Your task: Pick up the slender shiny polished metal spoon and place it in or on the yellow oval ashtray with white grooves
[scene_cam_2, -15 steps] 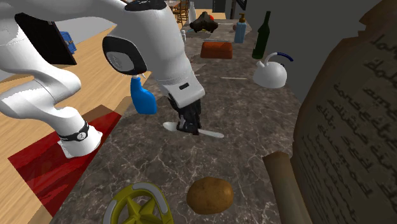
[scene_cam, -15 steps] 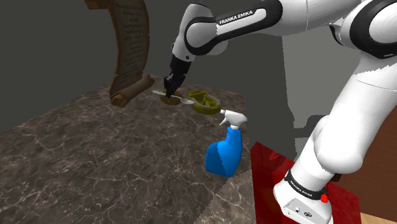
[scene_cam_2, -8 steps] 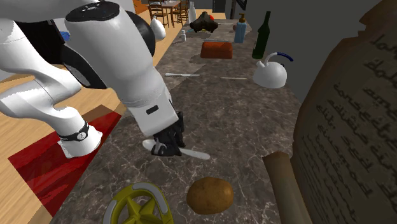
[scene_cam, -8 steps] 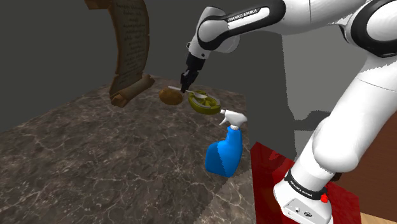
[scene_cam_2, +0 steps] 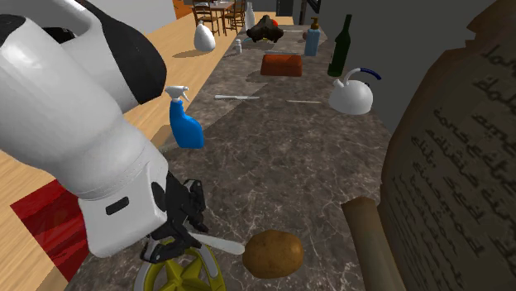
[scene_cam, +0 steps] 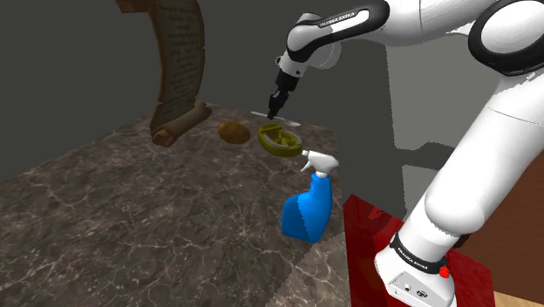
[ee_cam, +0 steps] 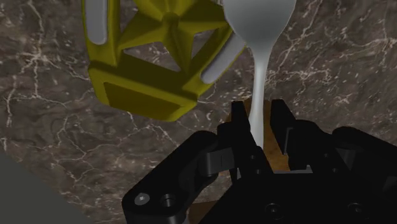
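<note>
My black gripper [scene_cam: 273, 112] is shut on a slender pale metal spoon [scene_cam: 261, 114], held level above the marble counter. In the wrist view the spoon [ee_cam: 257, 38] runs out from between the fingers [ee_cam: 239, 121], and its bowl overlaps the rim of the yellow oval ashtray with white grooves [ee_cam: 159, 57]. The ashtray [scene_cam: 279, 139] lies on the counter just below and slightly right of the gripper in the shoulder view. In the second exterior view the gripper [scene_cam_2: 187, 228] hovers over the ashtray [scene_cam_2: 183, 271], with the spoon handle [scene_cam_2: 220, 242] pointing toward the potato.
A brown potato [scene_cam: 231, 133] lies close beside the ashtray. A blue spray bottle [scene_cam: 305, 209] stands near the counter's edge, and a big parchment scroll [scene_cam: 179, 70] stands behind. Farther off are a white kettle [scene_cam_2: 351, 95] and a dark bottle [scene_cam_2: 339, 45].
The arm has carried the spoon to the shoulder view's right, from over the open counter to above the ashtray. The grip on the spoon is unchanged.
</note>
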### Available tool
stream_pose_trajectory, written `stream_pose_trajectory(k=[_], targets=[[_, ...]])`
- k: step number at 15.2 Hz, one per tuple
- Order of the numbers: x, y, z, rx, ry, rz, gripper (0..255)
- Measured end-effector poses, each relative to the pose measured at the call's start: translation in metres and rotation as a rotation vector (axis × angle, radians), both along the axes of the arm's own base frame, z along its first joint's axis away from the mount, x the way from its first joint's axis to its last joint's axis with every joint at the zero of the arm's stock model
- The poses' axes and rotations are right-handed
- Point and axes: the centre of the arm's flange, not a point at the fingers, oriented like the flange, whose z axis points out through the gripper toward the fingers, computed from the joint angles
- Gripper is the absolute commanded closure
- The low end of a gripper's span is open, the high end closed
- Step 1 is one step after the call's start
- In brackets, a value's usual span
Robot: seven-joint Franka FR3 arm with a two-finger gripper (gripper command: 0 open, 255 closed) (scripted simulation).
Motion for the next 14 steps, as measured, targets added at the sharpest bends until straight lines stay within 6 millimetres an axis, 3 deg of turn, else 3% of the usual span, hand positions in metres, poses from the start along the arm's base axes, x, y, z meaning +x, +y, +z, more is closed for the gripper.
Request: stream_pose_trajectory(k=[4,14], targets=[[0.002,-0.048,0.002,0.000,0.000,0.000,255],[0.002,-0.056,-0.049,0.000,0.000,0.002,255]])
